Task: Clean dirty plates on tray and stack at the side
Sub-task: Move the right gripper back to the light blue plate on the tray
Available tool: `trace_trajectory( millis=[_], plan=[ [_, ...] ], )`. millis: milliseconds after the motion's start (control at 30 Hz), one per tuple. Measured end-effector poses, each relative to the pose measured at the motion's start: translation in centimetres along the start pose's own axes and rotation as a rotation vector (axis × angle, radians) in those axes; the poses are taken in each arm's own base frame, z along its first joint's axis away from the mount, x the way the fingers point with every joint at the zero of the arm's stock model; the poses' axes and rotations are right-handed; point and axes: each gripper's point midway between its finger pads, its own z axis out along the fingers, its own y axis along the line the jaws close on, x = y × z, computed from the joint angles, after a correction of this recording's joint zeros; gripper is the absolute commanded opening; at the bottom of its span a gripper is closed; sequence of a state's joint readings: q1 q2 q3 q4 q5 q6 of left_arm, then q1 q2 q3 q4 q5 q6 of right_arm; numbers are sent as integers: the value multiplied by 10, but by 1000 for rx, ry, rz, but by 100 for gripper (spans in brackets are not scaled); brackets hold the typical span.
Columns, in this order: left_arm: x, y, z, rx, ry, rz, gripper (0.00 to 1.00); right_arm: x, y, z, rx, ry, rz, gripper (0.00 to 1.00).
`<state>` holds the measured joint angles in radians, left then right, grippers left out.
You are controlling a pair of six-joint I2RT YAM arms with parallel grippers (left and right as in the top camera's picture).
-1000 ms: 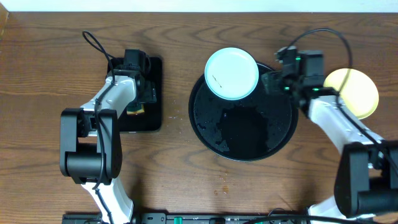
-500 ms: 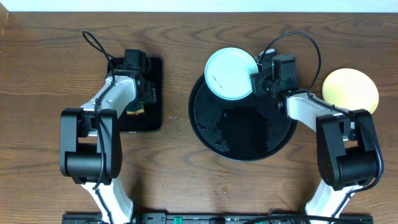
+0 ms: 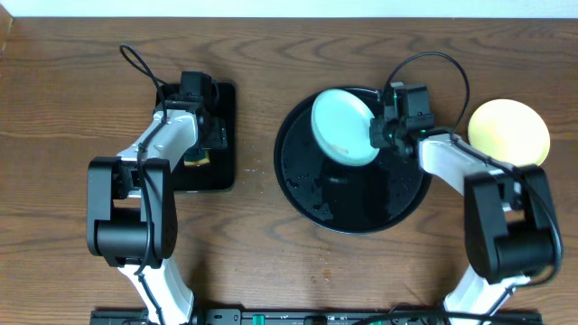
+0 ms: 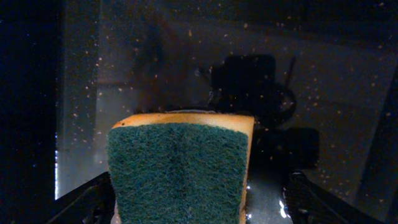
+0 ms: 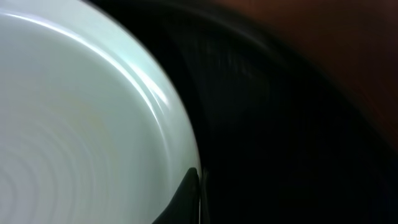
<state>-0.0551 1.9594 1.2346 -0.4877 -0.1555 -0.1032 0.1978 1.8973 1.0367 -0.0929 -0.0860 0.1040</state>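
While the mint plate (image 3: 343, 126) tilts over the far part of the round tray (image 3: 361, 199) in the overhead view, the right pincer (image 3: 377, 134) is clenched on its right rim. The yellow plate (image 3: 508, 135) lies on the bench (image 3: 72, 135) to the right, well apart from the tray. The left pincer (image 3: 206, 144) hangs over the rectangular tray (image 3: 226, 135).

In the left wrist view, that pincer stands released, its fingers (image 4: 93, 199) wide on either side of the sponge (image 4: 177, 171), which sits green face up between them.

In the right wrist view, a dark fingertip (image 5: 186, 193) nips the plate's thin edge, with black tray behind it.

The plate looks stiff, light and glossy, and the beaded tray suggests it may be wet. A pinch at one point of the rim could therefore let it swivel or slip. The raised rim is the only part to take hold of, with one finger above and one below.
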Motion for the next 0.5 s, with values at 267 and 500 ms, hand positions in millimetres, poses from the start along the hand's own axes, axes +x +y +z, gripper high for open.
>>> trace_trajectory(
  millis=[267, 500],
  plan=[
    [0, 0, 0, 1, -1, 0, 86, 16, 0, -81, 57, 99, 237, 1],
    [0, 0, 0, 1, -1, 0, 86, 17, 0, -104, 71, 96, 361, 64]
  ],
)
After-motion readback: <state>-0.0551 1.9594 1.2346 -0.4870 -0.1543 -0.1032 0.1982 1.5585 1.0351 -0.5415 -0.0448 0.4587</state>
